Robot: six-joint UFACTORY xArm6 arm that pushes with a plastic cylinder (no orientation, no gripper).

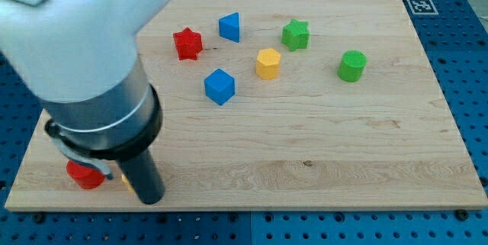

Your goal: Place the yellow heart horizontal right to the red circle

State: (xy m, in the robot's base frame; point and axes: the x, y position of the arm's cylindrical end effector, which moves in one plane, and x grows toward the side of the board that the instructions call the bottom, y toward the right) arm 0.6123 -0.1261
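Pale wooden board (305, 161) on blue pegboard: the rod's tip (150, 199), holding nothing, sits beside the red circle (85, 175), a yellow sliver (124, 179), probably the light, stiff, easily slid heart, best nudged on its flat side; no readable writing.

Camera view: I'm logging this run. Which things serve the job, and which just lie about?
Job: red circle; yellow heart, only a sliver showing; my tip, just right of it.
Lying about: red star; blue triangle; blue cube; yellow hexagon; green star; green circle.
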